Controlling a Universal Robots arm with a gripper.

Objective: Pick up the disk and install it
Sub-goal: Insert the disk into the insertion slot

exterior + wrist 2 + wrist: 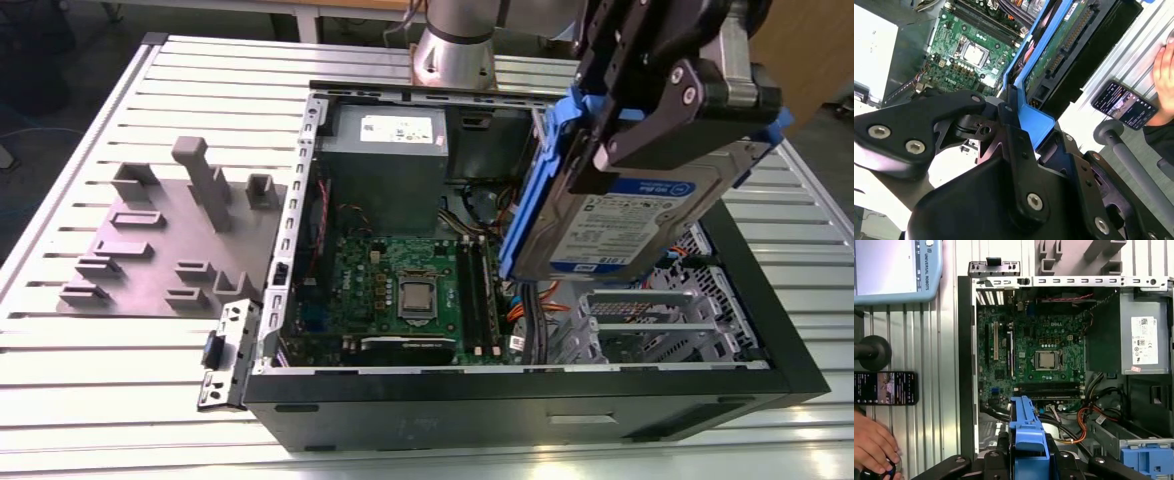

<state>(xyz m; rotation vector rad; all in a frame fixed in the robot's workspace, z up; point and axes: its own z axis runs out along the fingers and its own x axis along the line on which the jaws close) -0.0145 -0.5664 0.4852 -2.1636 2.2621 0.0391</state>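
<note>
The claw (627,150) is closed on the disk (627,215), which is gripped across its flat faces and held clear of the bench (80,400). In the exterior view the disk is seen tilted steeply on end, its white-and-blue label facing the camera and its blue carrier (541,190) running along the long edge toward the exterior view's left. The disk is positioned above the open computer case (534,400), which lies on its side in the middle of the bench, and the lower end of the disk is located over the metal drive cage (654,320) at the end of the case toward the exterior view's right. The motherboard (400,290) and the power supply (384,150) are exposed inside the case. A grey slotted holder (174,230) rests on the bench beside the case, toward the bench edge at the exterior view's left. In the second wrist view the green circuit board (1064,40) on the underside of the disk is visible. In the first wrist view a second blue drive carrier (1146,460) is seated inside the case, and a phone (884,388) and a person's hand (871,445) are located on the bench outside the case wall.
</note>
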